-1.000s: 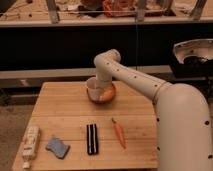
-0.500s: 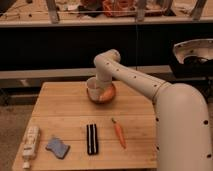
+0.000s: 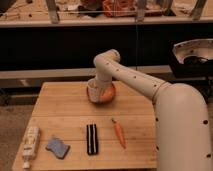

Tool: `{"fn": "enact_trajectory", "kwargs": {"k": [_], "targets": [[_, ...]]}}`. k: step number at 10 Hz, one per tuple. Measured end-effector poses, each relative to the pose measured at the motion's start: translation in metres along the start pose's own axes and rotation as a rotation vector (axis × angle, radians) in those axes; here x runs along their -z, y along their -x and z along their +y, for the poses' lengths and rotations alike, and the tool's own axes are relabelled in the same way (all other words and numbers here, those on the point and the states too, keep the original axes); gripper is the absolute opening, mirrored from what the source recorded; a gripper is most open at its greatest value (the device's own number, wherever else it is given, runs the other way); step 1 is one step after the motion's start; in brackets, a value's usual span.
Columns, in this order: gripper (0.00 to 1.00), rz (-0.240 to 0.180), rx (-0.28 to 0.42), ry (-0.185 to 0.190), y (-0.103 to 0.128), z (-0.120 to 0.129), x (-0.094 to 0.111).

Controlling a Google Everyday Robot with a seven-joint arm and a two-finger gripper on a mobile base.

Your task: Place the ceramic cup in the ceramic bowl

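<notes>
wooden table (image 3: pixel 70 107) | arm bent down | gripper (image 3: pixel 96 91) at ceramic bowl (image 3: pixel 108 94)

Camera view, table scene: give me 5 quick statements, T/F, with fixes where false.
1. The tool is at the ceramic bowl, at the far side of the wooden table. True.
2. The ceramic cup stands alone near the table's front edge. False: it is at the bowl, under the arm's end.
3. The carrot lies inside the bowl. False: it lies on the table, nearer the front, right of the black striped block.
4. A white bottle lies at the front left corner. True.
5. The blue sponge sits right of the carrot. False: it is left of the block, beside the bottle.
</notes>
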Motion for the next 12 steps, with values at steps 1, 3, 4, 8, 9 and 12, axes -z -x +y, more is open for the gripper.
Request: {"fn": "enact_trajectory", "kwargs": {"k": [1,3,4,8,9,12], "targets": [[0.44,0.000,-0.001,0.001,0.0001,0.0003,-0.0002],[0.40,0.000,-0.004,0.002,-0.0004,0.0006,-0.0001],[0.41,0.001,-0.004,0.005,0.0001,0.0016,-0.0010],[0.74,0.004,-0.006,0.003,0.0003,0.0007,-0.0016],[0.75,0.005,-0.008,0.004,0.0005,0.0018,-0.0021],[0.70,0.010,-0.008,0.003,-0.0007,0.0010,-0.0012]]}}
